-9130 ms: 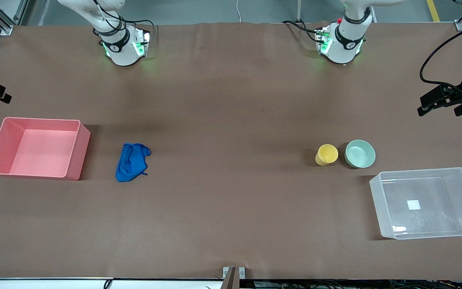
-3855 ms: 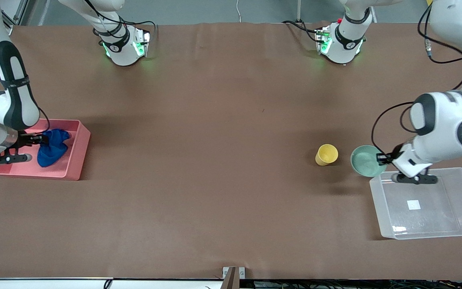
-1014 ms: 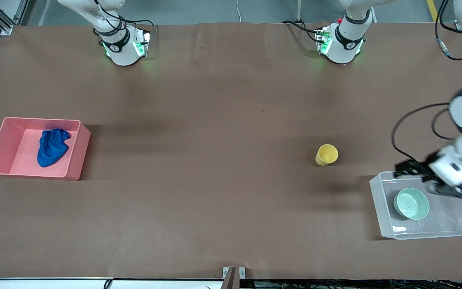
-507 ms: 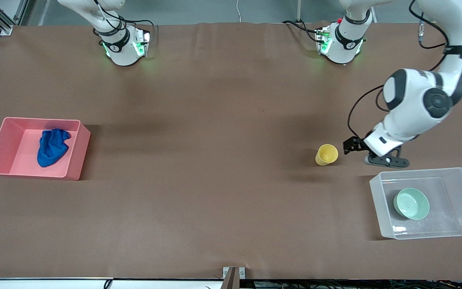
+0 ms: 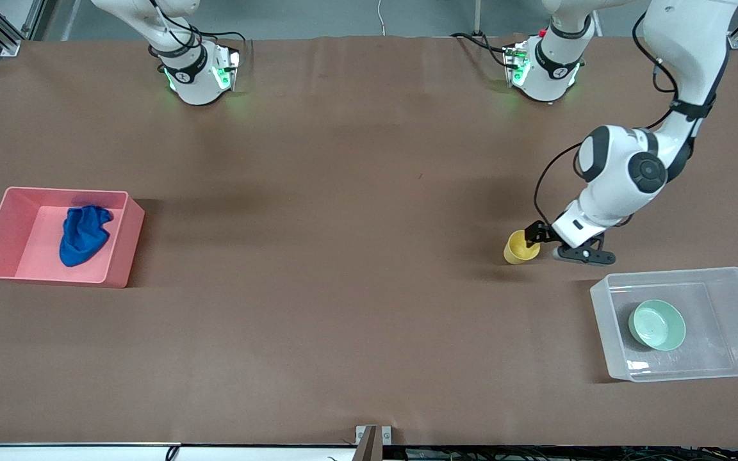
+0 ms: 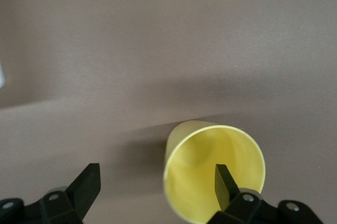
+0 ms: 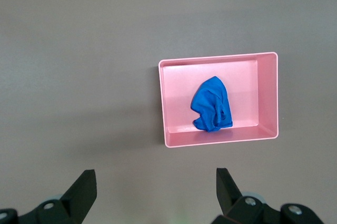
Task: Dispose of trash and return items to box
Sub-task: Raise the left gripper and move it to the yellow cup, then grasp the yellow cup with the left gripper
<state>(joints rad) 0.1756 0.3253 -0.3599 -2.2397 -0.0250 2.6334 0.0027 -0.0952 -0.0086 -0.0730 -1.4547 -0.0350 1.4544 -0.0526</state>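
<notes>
The yellow cup (image 5: 520, 248) stands upright on the table, farther from the front camera than the clear box (image 5: 599, 306). My left gripper (image 5: 556, 246) is open and low at the cup. One finger is inside the cup's mouth and the other is outside, so the jaws straddle one wall (image 6: 174, 182). The mint-green bowl (image 5: 657, 325) sits in the clear box. The blue cloth (image 5: 84, 234) lies in the pink bin (image 5: 120, 246). My right gripper (image 7: 156, 190) is open and empty, high above the table, with the bin (image 7: 268, 97) and cloth (image 7: 211, 104) below it.
The pink bin is at the right arm's end of the table and the clear box at the left arm's end. Brown table covering lies between them.
My left gripper left the bowl in the clear box, moved away from it to the cup and lowered, with one finger now inside the cup. The right arm has put the blue cloth in the pink bin.
</notes>
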